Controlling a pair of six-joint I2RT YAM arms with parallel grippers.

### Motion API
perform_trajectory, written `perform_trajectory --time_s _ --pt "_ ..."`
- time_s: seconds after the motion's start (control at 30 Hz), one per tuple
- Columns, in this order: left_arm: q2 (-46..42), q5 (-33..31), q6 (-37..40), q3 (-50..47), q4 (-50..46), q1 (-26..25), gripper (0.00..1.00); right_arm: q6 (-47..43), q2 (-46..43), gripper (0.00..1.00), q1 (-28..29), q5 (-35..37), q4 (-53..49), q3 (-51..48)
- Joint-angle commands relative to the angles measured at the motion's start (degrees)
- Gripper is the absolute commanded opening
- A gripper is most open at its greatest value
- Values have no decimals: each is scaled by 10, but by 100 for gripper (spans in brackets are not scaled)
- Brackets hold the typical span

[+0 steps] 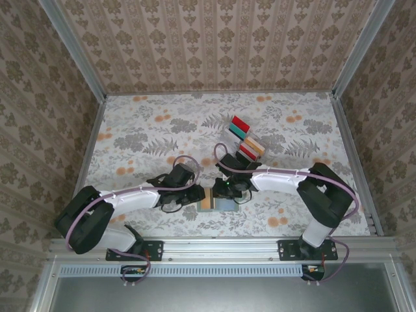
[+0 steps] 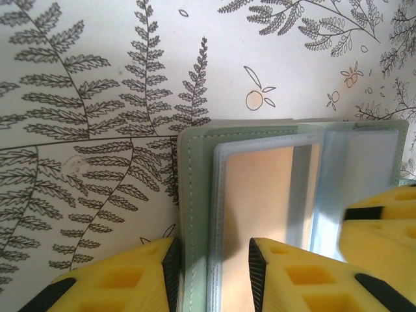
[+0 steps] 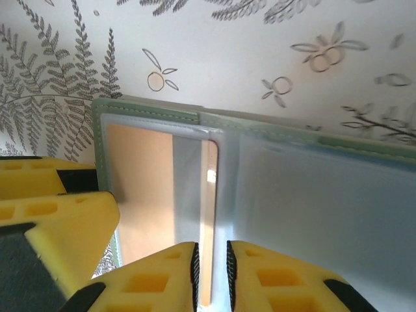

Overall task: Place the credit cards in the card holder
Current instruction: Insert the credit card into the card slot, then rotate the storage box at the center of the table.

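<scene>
— What is nearest to the lens?
— The yellow fingers of the left claw (image 2: 213,250). They stand apart, and the left edge of the holder (image 2: 195,162) lies between them. One finger is outside the green cover, the other is over the clear sleeve. Whether they press on the holder, one cannot tell.
— And the right claw (image 3: 211,250)?
— It is almost closed. Its fingers leave only a thin gap, and the right edge of the beige card (image 3: 140,188) runs into this gap, but this claw does not have hold of the card.
— Where does the card sit?
— Behind the clear sleeve on the left half of the holder. It fills nearly the whole pocket.
— And the holder?
— It lies open and flat on the tabletop (image 1: 149,130), near the front edge and about in the middle. The left claw reaches it from the left, the right claw from the right, and the two claws are just beside each other.
— Are more cards to see?
— Yes. A clear rack (image 1: 229,134) stands farther back, right of the middle and well apart from the holder. In it stand red, teal and orange cards (image 1: 240,123), one behind the other.
</scene>
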Motion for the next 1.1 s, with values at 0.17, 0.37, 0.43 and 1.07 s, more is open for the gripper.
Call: perform_trajectory --time_s 0.17,0.37,0.43,1.07 --pt "1 -9 9 19 -25 -3 37 -21 -9 22 1 86 -97 -2" --pt "-10 -16 12 23 -32 -2 38 -25 -12 23 1 77 -100 8" --pt "-18 -20 16 28 -41 -2 38 -34 -34 25 1 88 -115 22" --pt "-158 -88 19 15 -79 3 56 -289 -92 56 -243 194 -315 215"
